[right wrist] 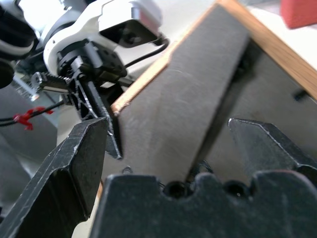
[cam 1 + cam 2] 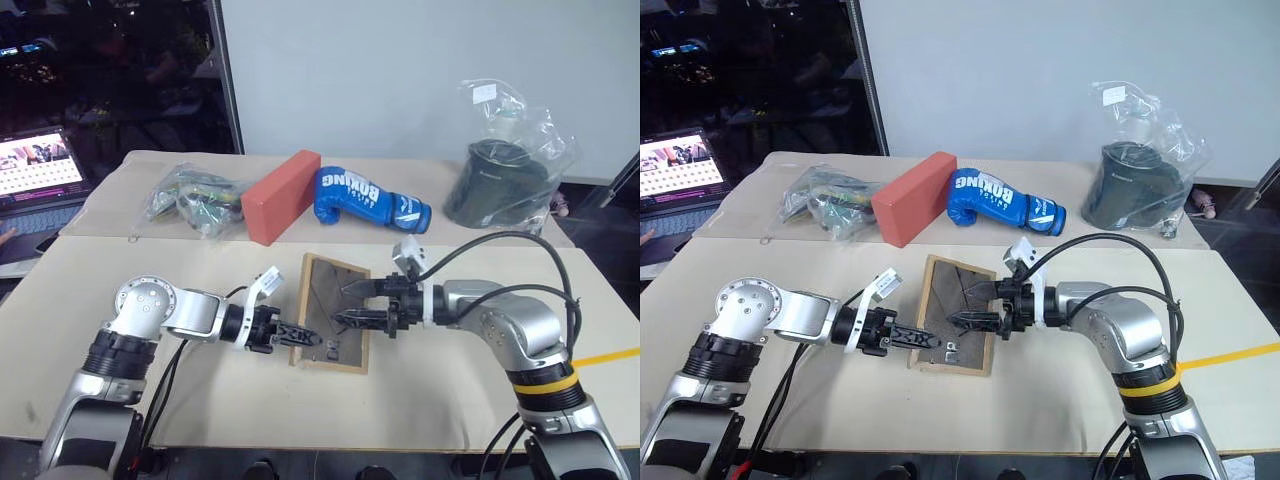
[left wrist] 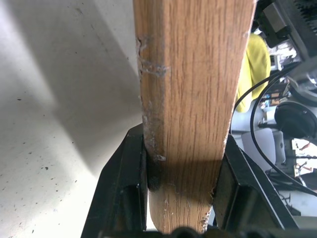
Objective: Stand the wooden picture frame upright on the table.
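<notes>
The left pincer (image 2: 300,337), just left of centre in the head views, is clamped on the lower left edge of the wooden picture frame (image 2: 332,310); its wrist view shows the light wood rail (image 3: 190,109) squeezed between both black fingers (image 3: 124,193). The frame sits at the middle of the picture, tilted up with its dark backboard facing the camera and its lower edge close to the pale surface (image 2: 450,400); whether that edge touches cannot be told. The right pincer (image 2: 347,304), right of centre, is spread wide against the backboard, gripping nothing, and in its wrist view its fingers (image 1: 69,168) straddle the fold-out stand (image 1: 183,114). Along the upper part of the picture lie a plastic bag of small things (image 2: 190,200), an orange-red block (image 2: 280,197), a blue boxing glove (image 2: 365,200) and a dark object in a clear bag (image 2: 500,180).
</notes>
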Tool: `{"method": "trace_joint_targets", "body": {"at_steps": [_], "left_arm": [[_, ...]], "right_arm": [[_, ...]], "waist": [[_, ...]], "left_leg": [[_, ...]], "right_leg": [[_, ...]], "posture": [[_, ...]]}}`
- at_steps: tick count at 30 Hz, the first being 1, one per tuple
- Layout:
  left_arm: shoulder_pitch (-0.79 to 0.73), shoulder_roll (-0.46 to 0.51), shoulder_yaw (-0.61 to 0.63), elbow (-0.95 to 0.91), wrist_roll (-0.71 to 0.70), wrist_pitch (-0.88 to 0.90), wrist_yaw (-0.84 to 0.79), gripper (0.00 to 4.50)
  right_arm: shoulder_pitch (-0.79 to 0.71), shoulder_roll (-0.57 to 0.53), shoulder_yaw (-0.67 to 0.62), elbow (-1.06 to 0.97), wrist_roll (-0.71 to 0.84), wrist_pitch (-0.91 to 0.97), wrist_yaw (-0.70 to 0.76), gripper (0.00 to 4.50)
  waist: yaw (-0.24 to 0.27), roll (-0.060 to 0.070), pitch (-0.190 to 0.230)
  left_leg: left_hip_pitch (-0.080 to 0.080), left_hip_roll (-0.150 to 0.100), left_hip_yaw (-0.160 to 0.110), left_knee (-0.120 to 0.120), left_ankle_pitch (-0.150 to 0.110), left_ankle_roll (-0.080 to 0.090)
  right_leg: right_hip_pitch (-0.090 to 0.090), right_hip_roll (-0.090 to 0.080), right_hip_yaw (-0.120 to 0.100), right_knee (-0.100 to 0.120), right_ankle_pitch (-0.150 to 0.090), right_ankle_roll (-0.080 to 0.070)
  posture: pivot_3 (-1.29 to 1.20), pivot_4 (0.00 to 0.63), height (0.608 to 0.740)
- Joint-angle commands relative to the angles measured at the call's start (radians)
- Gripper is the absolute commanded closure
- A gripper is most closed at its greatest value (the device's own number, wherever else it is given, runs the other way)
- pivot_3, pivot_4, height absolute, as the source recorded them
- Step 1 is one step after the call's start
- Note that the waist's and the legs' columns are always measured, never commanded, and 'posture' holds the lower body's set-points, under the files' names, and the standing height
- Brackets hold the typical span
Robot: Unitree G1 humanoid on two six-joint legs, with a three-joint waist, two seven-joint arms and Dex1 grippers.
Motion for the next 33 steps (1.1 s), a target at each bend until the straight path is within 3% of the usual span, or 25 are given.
{"method": "trace_joint_targets", "body": {"at_steps": [1, 9, 17, 22, 27, 30, 33], "left_arm": [[-0.056, -0.018, 0.051, 0.013, -0.018, 0.036, -0.074, 3.36], [-0.085, 0.084, 0.058, -0.011, 0.009, 0.066, -0.362, 3.36], [-0.135, 0.151, 0.003, 0.032, 0.211, 0.018, -0.595, 3.36], [-0.174, 0.144, 0.005, 0.132, 0.273, 0.042, -0.701, 3.36], [-0.192, 0.13, -0.013, 0.176, 0.285, 0.066, -0.759, 3.36], [-0.204, 0.113, -0.045, 0.206, 0.269, 0.066, -0.765, 3.36], [-0.211, 0.108, -0.071, 0.2, 0.252, 0.066, -0.77, 3.36]], "right_arm": [[0.015, -0.001, 0.022, -0.084, 0.024, -0.07, 0.072, 0.01], [-0.002, -0.135, -0.072, -0.063, 0.068, -0.061, 0.161, 0.01], [0.025, -0.261, -0.129, 0.002, -0.039, -0.15, 0.127, 0.01], [0.076, -0.271, -0.149, 0.095, -0.275, -0.521, 0.015, 0.01], [0.084, -0.251, -0.133, 0.234, -0.55, -1.03, -0.163, 0.01], [0.092, -0.237, -0.11, 0.232, -0.907, -1.372, -0.502, 0.01], [0.078, -0.211, -0.058, 0.248, -1.071, -1.488, -0.638, 0.01]], "waist": [[0.0, 0.0, 0.001], [-0.002, 0.001, 0.007], [0.001, 0.001, 0.007], [0.002, 0.0, 0.008], [-0.008, 0.001, 0.008], [-0.009, 0.001, 0.008], [-0.01, 0.001, 0.008]], "left_leg": [[0.0, 0.0, 0.0, 0.0, 0.0, 0.0], [0.0, 0.0, -0.001, 0.0, 0.001, -0.002], [0.0, 0.0, -0.001, 0.0, 0.001, -0.002], [-0.002, 0.0, -0.001, 0.0, 0.001, -0.002], [-0.003, 0.0, -0.001, 0.0, 0.002, -0.002], [-0.004, 0.0, -0.001, 0.0, 0.003, -0.004], [-0.004, 0.0, -0.001, 0.0, 0.004, -0.006]], "right_leg": [[0.0, 0.0, 0.0, 0.0, 0.0, 0.0], [0.0, 0.0, -0.002, 0.001, 0.0, 0.0], [0.0, 0.0, -0.002, 0.001, 0.0, 0.0], [-0.002, 0.0, -0.002, 0.001, -0.001, 0.001], [-0.004, 0.0, -0.002, 0.002, -0.001, 0.001], [-0.006, 0.0, -0.002, 0.004, 0.0, 0.0], [-0.01, -0.001, -0.002, 0.011, 0.0, 0.0]], "posture": [[0.0, 0.15, 0.727], [0.0, 0.15, 0.727], [0.0, 0.15, 0.727], [0.0, 0.15, 0.727], [0.0, 0.15, 0.727], [0.0, 0.15, 0.727], [0.0, 0.15, 0.727]]}}
